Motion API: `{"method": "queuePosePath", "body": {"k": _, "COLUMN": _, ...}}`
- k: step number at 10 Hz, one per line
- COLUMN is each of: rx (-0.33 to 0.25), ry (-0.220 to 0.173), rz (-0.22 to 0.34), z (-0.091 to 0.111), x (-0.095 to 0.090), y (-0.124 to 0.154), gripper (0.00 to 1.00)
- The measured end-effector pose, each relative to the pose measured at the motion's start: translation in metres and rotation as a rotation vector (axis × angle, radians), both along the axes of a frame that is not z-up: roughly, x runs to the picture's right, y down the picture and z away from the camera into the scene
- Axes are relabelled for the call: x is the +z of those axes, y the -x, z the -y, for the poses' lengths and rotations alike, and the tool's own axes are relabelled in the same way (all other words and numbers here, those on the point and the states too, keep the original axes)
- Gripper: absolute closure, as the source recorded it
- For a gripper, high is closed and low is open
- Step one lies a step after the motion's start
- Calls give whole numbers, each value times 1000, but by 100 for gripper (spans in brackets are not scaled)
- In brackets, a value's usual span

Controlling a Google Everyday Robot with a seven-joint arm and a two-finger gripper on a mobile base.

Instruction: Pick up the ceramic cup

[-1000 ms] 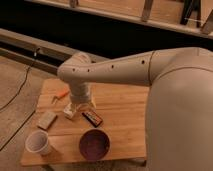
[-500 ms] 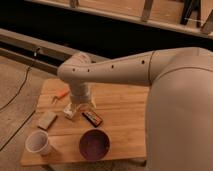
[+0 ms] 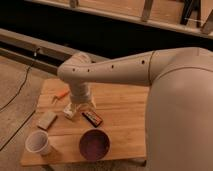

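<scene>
Currently the ceramic cup (image 3: 38, 142) is standing upright just left of the dark bowl (image 3: 94, 145), apart from it. The gripper (image 3: 75, 110) is hanging well above the table behind the bowl, beside a dark bar (image 3: 92, 118) and well away from the cup. It is partly open.
</scene>
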State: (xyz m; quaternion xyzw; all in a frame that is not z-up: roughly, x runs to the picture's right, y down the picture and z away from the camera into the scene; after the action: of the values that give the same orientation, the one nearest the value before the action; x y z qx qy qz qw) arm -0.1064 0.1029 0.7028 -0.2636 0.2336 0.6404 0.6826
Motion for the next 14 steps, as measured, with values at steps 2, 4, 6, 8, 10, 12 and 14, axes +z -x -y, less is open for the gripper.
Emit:
{"method": "queuePosePath", "body": {"k": 2, "rx": 0, "ry": 0, "rz": 0, "z": 0, "x": 0, "y": 0, "gripper": 35}}
{"method": "queuePosePath", "body": {"k": 4, "rx": -3, "ry": -2, "rz": 2, "z": 0, "x": 0, "y": 1, "gripper": 35}}
{"method": "queuePosePath", "body": {"k": 6, "rx": -67, "ry": -17, "rz": 34, "z": 3, "x": -4, "y": 18, "gripper": 35}}
{"method": "queuePosePath", "body": {"k": 8, "rx": -161, "ry": -20, "rz": 96, "z": -2, "x": -14, "y": 48, "gripper": 35}}
{"method": "queuePosePath", "body": {"k": 10, "rx": -266, "ry": -13, "rz": 174, "z": -13, "x": -28, "y": 81, "gripper": 35}}
{"method": "queuePosePath", "body": {"k": 12, "rx": -354, "ry": 2, "rz": 248, "z": -26, "x": -42, "y": 108, "gripper": 35}}
{"method": "queuePosePath", "body": {"k": 14, "rx": -427, "ry": 32, "rz": 313, "z": -44, "x": -54, "y": 127, "gripper": 35}}
